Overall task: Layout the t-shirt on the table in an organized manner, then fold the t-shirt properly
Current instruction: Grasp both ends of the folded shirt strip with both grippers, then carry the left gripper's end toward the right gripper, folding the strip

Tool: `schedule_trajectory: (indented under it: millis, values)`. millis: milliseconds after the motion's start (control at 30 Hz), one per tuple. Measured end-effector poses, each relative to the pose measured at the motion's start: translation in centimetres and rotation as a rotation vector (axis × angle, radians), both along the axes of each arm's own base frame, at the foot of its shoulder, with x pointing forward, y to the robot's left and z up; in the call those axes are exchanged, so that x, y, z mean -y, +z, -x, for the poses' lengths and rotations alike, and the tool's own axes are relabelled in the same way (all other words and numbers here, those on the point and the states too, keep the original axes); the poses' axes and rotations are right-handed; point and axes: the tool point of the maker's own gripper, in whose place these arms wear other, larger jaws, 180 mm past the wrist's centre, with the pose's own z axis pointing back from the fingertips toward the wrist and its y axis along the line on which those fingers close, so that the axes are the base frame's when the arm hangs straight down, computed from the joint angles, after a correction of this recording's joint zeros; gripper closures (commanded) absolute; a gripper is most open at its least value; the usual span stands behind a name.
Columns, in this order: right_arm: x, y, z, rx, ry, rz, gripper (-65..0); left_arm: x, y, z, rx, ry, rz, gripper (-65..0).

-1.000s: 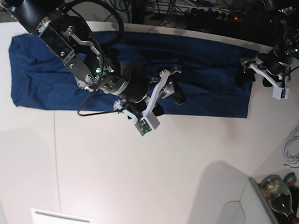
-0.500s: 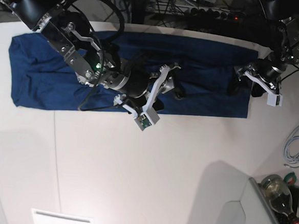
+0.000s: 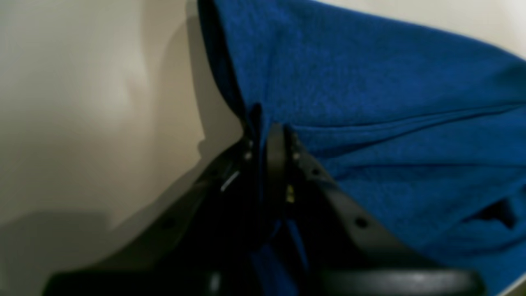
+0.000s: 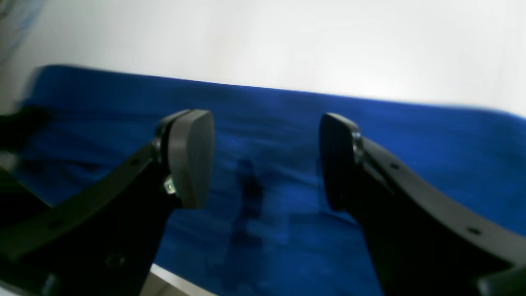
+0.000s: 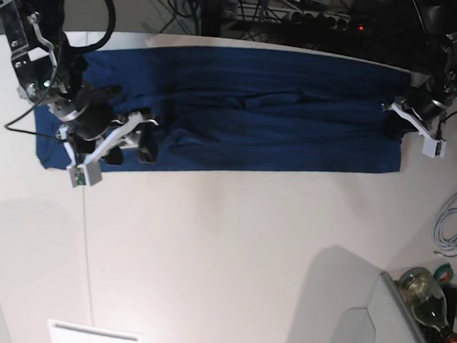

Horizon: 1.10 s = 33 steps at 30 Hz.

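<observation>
navy cloth, the t-shirt (image 5: 248,110), lies stretched as a long band across the far part of the white desk (image 5: 231,250), its length running side to side in the base view and its far edge close to the desk's curved rim. the left gripper (image 5: 394,123) sits at the band's end on that view's right; its wrist camera shows the jaws pressed together with a fold of blue fabric (image 3: 370,90) pinched between them, the cloth rising from the grip in a taut ridge and the bare desk (image 3: 82,102) beside it. the right gripper (image 5: 133,137) hangs over the opposite end, near the shirt's near edge, with its jaws standing wide apart and nothing between them (its own camera shows only flat, faintly wrinkled fabric (image 4: 267,164) below the two dark pads (image 4: 191,156)). whether those pads touch the cloth cannot be told. a pale cable (image 5: 452,222) and a glass bottle (image 5: 427,299) lie off the desk's right corner.
</observation>
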Motion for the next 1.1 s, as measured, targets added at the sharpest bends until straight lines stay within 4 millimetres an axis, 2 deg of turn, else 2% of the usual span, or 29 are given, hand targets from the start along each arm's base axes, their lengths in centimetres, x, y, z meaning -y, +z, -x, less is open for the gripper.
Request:
schedule_trajectory:
  millis: [100,200,333,400,567,767,833,1000,1100]
  values:
    - [3.3,-0.3,0.2,-0.005,-0.069,0.037,-37.7,-1.7,0.4,0.3,-0.02,0.01,-0.042,0.0]
    - [6.0,-0.7,0.9,-0.023,-0.141,0.054,-37.7,-1.7,1.0,0.2,-0.029,-0.026,-0.079,0.0]
    - [8.3,-0.7,1.0,-0.023,-0.198,0.076,-37.7,-0.4,4.6,-0.7,0.069,-0.112,-0.158,0.0]
    - [8.8,-0.6,1.0,-0.021,-0.214,0.075,-37.7,0.9,6.0,-0.9,0.122,-0.098,-0.188,0.0]
    - [10.6,-2.3,1.8,-0.069,-0.255,0.099,-37.7,6.6,6.7,1.2,0.104,-0.162,-0.165,0.0]
    - [11.0,-3.5,2.3,-0.104,-0.269,0.103,-37.7,11.6,9.9,0.8,0.116,-0.242,-0.179,0.0]
    - [11.1,-3.5,2.3,-0.104,-0.271,0.105,-37.7,14.2,9.7,1.2,0.106,-0.288,-0.137,0.0]
    - [11.1,-3.4,2.2,-0.101,-0.27,0.105,-37.7,17.9,8.7,0.8,0.068,-0.322,-0.095,0.0]
    - [11.1,-3.2,1.8,-0.092,-0.271,0.104,-37.7,21.3,8.6,0.5,0.071,-0.356,-0.043,0.0]
